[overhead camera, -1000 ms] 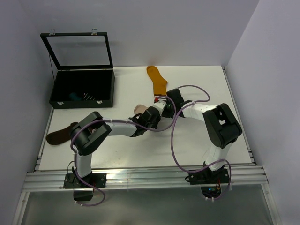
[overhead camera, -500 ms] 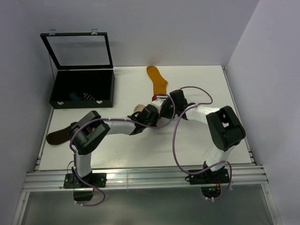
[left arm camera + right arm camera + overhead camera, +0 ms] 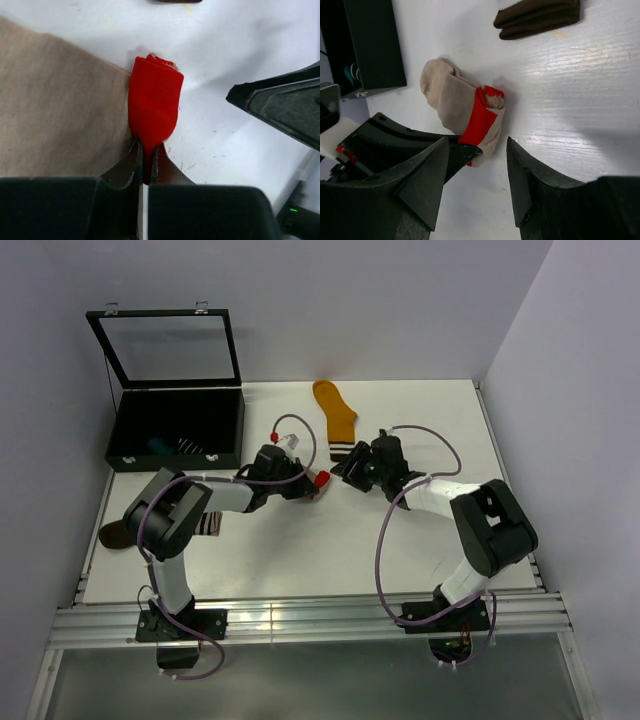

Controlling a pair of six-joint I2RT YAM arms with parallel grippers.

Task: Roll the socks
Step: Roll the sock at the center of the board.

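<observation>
The beige sock (image 3: 451,95) lies bunched on the white table (image 3: 580,100), its red-white end (image 3: 481,119) toward my grippers. In the left wrist view my left gripper (image 3: 146,156) is shut on the red end (image 3: 155,97), with the beige fabric (image 3: 60,115) spread to its left. My right gripper (image 3: 476,182) stands open just short of the sock, nothing between its fingers (image 3: 527,180). From above, the left gripper (image 3: 308,483) and the right gripper (image 3: 346,468) face each other mid-table, the red end (image 3: 322,480) between them.
A mustard sock (image 3: 335,412) with a striped cuff (image 3: 340,451) lies behind the grippers. A brown sock (image 3: 118,533) lies at the left edge. An open black box (image 3: 176,435) with socks inside stands at the back left, its lid (image 3: 170,347) upright.
My right gripper has opened and let go of the beige sock. My left gripper shut on the red end and drew it leftward, and the left arm folded back toward the box.
</observation>
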